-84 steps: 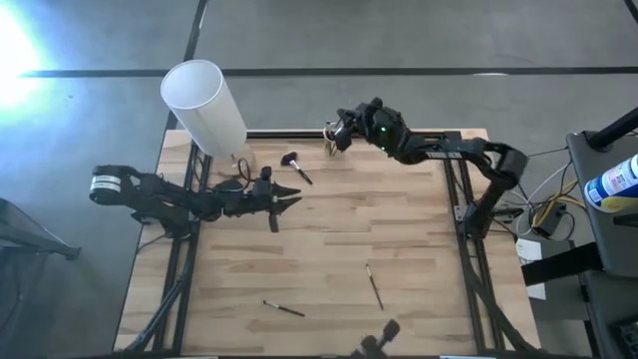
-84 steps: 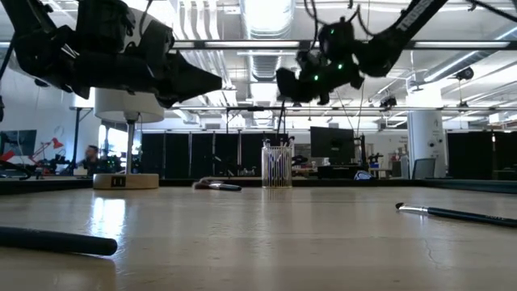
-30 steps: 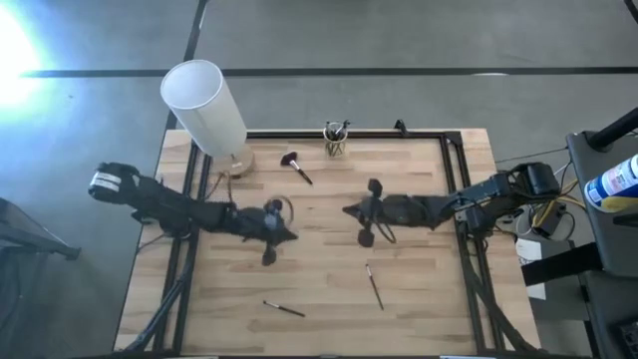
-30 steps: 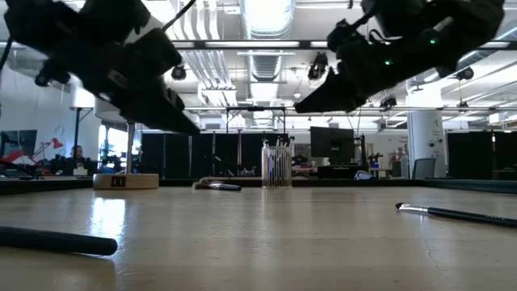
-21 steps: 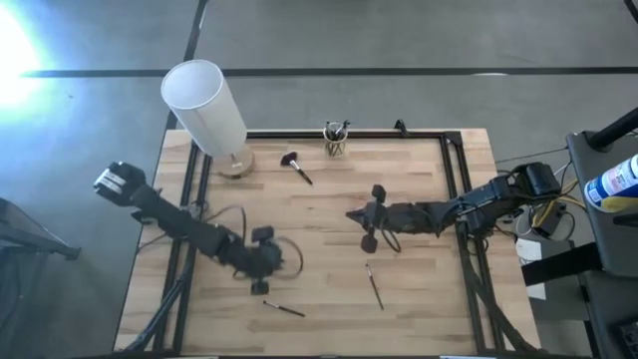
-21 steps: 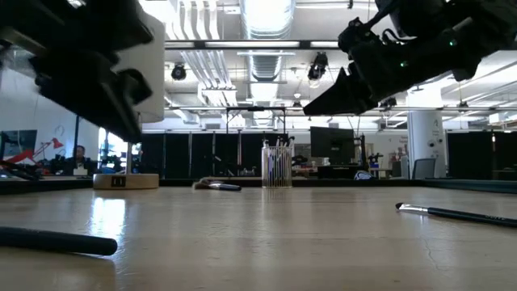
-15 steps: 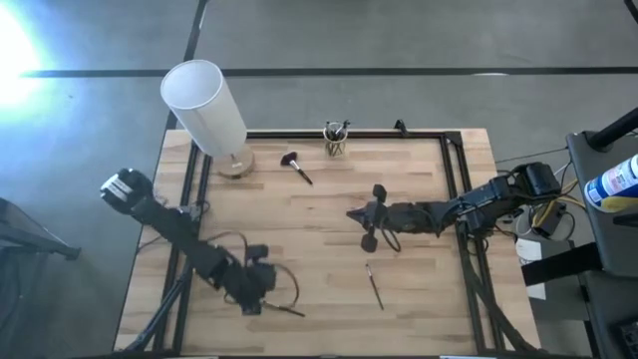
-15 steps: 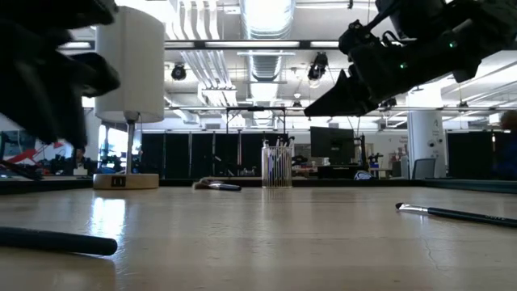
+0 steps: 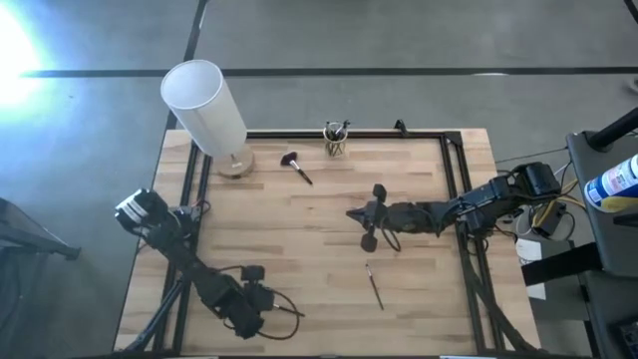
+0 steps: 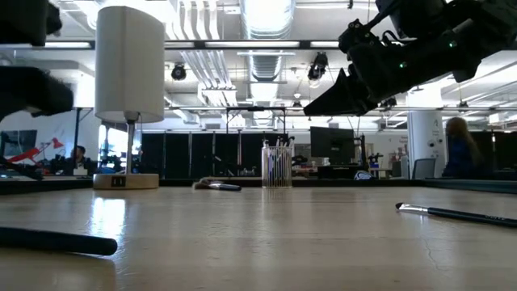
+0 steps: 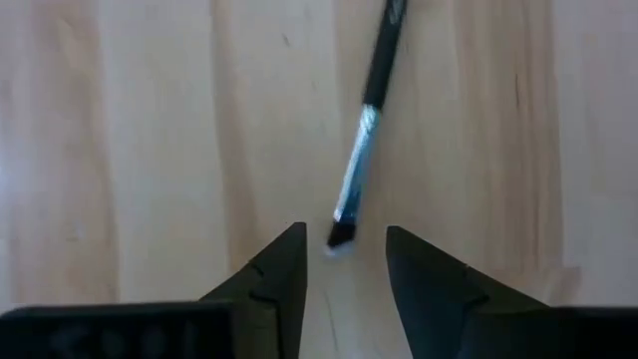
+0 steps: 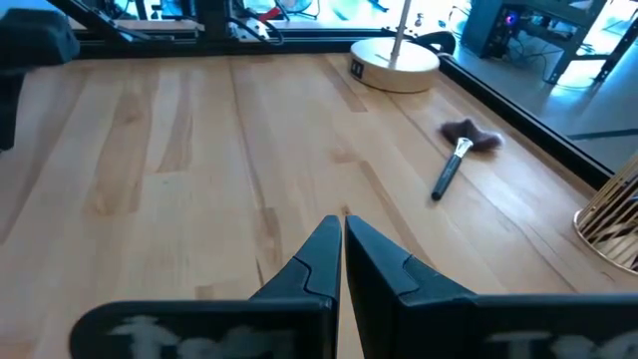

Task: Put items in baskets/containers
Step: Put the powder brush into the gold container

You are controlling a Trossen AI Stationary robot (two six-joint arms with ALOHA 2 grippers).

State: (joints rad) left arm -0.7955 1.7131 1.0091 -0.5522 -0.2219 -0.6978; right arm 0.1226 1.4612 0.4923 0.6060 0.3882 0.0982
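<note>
A thin dark brush (image 11: pixel 364 130) with a silvery ferrule lies flat on the wood near the table's front edge. My left gripper (image 11: pixel 344 264) hangs over it, pointing down and open; the brush's tip end lies between the fingers, apart from both. In the high view that gripper (image 9: pixel 259 313) is at the near left. My right gripper (image 9: pixel 351 212) is shut and empty above mid-table. The gold wire cup (image 9: pixel 336 141) stands at the far edge with several brushes upright in it. A bushy-headed brush (image 9: pixel 295 167) and another thin brush (image 9: pixel 374 287) lie loose on the table.
A tall white cylinder on a round wooden base (image 9: pixel 211 115) stands at the far left corner. A black frame (image 9: pixel 419 133) runs along the table's edges. Bare wood lies between the two arms. People show in the room behind the table in the low view.
My left gripper has swung from mid-table toward the near edge, tipping from nearly level to pointing steeply down, and now stands over the brush at the near left. The brushes and the cup have kept their places.
</note>
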